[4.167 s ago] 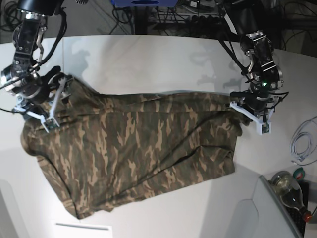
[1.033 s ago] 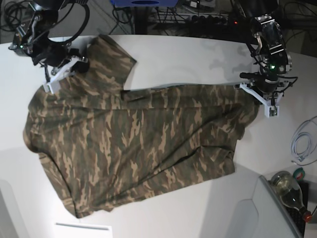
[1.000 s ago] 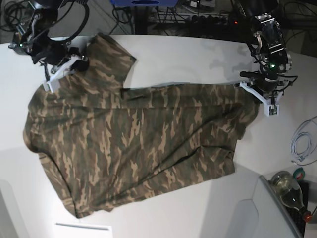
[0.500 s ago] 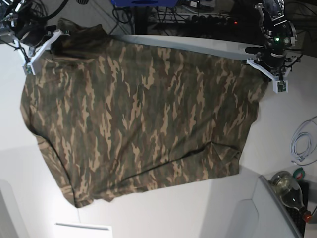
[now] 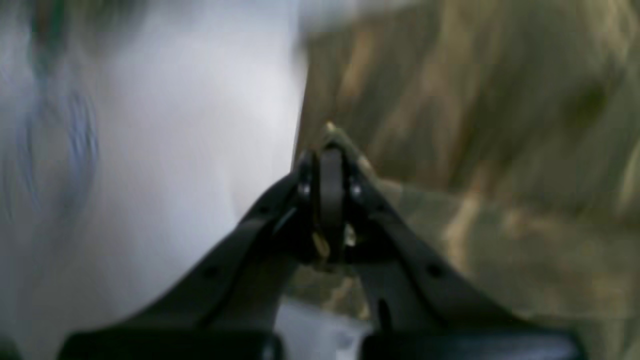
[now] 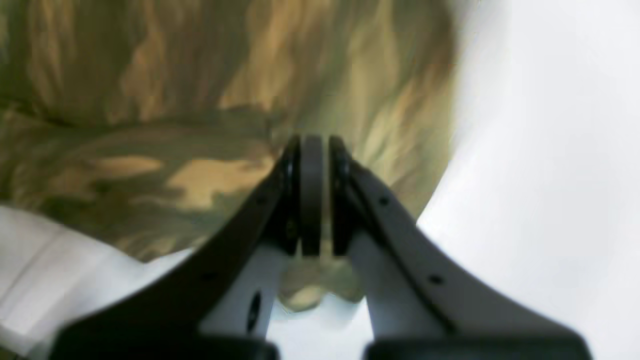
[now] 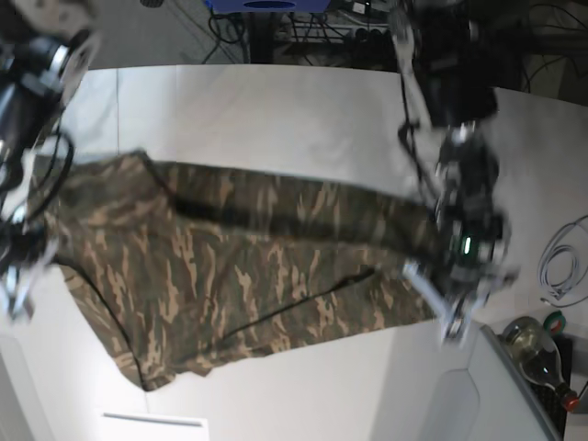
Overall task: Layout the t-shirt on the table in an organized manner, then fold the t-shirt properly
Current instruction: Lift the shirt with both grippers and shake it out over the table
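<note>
White tabletop is spreading under everything, the table (image 7: 276,101) running well beyond the cloth on all sides; we are working from our pincers outward. Our left gripper (image 5: 330,150) is clamped tight on a corner of the t-shirt (image 7: 239,276), a peak of camouflage cloth poking up between the closed tips; our right gripper (image 6: 312,165) is likewise pinched on a fold of the same shirt, a nub of fabric showing below its tips. From the left gripper the cloth is stretching away toward the right arm; from the right gripper it is running back the other way, so the shirt's long axis is lying along the line between our two pincers. In the blurred base view the shirt is lying across the table as a broad band; each arm is nearest its own end. We are judging the layout step as done and folding as under way. No containers are taking part; a bottle (image 7: 537,354) and a white cable (image 7: 560,266) are sitting just beyond our left gripper, apart from the cloth.
</note>
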You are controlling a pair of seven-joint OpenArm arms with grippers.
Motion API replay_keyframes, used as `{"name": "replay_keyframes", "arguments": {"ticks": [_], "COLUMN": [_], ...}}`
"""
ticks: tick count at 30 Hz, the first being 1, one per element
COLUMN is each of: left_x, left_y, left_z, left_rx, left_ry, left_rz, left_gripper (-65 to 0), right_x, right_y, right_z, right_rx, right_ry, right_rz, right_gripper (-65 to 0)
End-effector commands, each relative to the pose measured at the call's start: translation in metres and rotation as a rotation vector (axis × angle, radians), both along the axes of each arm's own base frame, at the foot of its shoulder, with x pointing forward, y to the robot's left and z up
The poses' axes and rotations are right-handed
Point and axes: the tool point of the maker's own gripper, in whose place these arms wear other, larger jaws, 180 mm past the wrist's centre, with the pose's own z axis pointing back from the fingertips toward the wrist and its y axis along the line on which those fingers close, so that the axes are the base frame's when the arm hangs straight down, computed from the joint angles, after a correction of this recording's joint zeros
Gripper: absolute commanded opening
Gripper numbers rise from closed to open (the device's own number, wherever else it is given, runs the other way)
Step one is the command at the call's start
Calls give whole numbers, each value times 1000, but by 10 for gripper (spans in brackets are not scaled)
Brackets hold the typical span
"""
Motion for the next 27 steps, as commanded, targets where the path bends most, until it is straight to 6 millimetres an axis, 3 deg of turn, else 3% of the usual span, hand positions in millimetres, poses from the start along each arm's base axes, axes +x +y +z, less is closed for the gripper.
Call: {"name": "replay_keyframes", "arguments": {"ticks": [1,3,6,8,10,11,12,15,16,18,20,22,23,25,27], "left_x": [38,86,147,168,177,176,170,140,129,104,84,66,60,40,27], "left_y": [-14,-40,-62,-80,-95,-98,-95,-83,-79,-70,-60,-55,-52,-49,-45], "left_z": [36,74,160,213,238,236,225,175,160,130,107,86,83,61,51], "left_rx": [4,-20,-68,-91,-104,-104,-101,-96,-92,-76,-64,-54,-48,-40,-32], "left_ry": [-90,-142,-274,-350,-379,-369,-340,-262,-247,-219,-191,-159,-159,-120,-103], "left_rz": [-30,-60,-39,-57,-78,-79,-67,-27,-16,4,23,34,39,48,53], "left_gripper": [-650,-650,-650,-650,-650,-650,-650,-650,-650,-650,-650,-650,-650,-650,-650], "right_x": [37,82,136,151,151,146,137,98,88,72,58,48,37,17,3], "right_y": [-6,-16,-35,-49,-63,-66,-68,-71,-62,-29,-5,35,47,70,99], "right_z": [33,75,163,214,238,234,214,142,116,66,30,-5,-22,-48,-65], "right_rx": [-14,-37,-129,-189,-232,-240,-245,-232,-213,-158,-101,-9,22,67,118], "right_ry": [-96,-186,-337,-407,-389,-344,-273,-147,-126,-113,-103,-80,-47,5,36], "right_rz": [22,53,71,55,24,11,6,-5,10,64,96,129,133,150,169], "right_gripper": [-623,-623,-624,-624,-624,-621,-615,-615,-614,-615,-615,-617,-620,-623,-623]}}
